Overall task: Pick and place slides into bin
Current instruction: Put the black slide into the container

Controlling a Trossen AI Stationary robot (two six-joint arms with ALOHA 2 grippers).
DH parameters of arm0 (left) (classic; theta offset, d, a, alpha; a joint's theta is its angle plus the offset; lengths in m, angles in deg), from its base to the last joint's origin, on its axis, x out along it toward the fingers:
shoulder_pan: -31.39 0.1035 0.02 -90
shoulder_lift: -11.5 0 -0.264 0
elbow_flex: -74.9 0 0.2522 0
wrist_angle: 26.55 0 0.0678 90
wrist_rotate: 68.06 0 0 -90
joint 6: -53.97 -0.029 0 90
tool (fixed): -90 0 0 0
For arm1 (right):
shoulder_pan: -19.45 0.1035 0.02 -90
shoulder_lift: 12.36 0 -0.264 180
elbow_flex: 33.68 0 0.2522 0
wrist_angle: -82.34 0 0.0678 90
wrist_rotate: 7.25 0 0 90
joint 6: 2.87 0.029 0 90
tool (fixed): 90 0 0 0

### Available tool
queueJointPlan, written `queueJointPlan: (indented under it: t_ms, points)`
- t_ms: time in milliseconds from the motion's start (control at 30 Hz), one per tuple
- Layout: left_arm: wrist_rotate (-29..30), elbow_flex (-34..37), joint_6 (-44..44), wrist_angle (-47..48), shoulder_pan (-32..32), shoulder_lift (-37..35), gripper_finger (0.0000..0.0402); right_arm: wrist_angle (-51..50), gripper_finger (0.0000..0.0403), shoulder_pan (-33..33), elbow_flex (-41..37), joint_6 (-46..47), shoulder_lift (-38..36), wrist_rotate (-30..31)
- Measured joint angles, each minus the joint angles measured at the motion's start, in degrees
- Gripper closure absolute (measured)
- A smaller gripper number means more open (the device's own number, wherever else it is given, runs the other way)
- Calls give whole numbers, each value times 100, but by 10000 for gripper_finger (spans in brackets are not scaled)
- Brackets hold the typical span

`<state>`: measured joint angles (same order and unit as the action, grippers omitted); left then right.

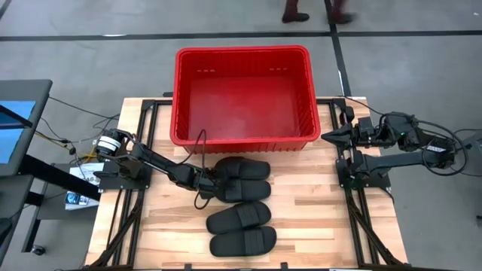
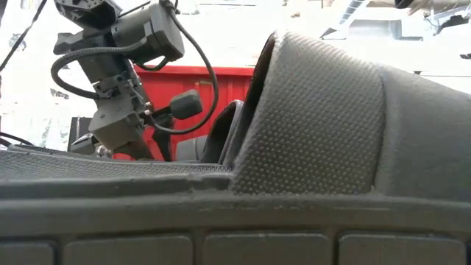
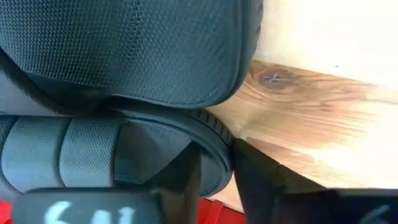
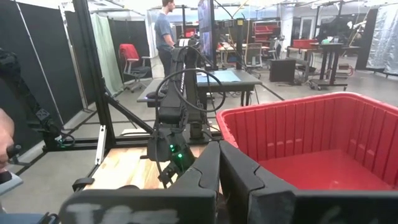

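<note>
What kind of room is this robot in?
Probably a robot lab or workshop: bare concrete floor, black divider screens, work desks, and a wooden table holding the red crate.

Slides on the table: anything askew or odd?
Nothing stands out. Four slides lie flat on the table in front of the bin; the left hand is at the pair nearest the bin.

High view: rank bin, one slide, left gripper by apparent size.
1. bin, by far the largest.
2. A slide, e.g. the nearest one.
3. left gripper, smallest, at the end of a slide.
</note>
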<state>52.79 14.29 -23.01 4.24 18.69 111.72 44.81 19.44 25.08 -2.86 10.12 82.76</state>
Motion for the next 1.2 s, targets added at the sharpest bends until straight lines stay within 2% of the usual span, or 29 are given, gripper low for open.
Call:
queueJointPlan:
  t_ms: [100,167,467,833,1200]
  points:
    - [130,2,8,0,-8,3,379,0,403,-2,2,0,0,0]
    - [207,2,47,-4,-12,6,390,0,403,0,2,0,0,0]
    - [969,20,40,-68,-47,47,398,-2,403,-2,2,0,0,0]
    - [1267,9,86,33,-159,36,401,-2,403,0,2,0,0,0]
    - [1624,-751,900,1200,-347,29,401,-2,403,-2,2,0,0,0]
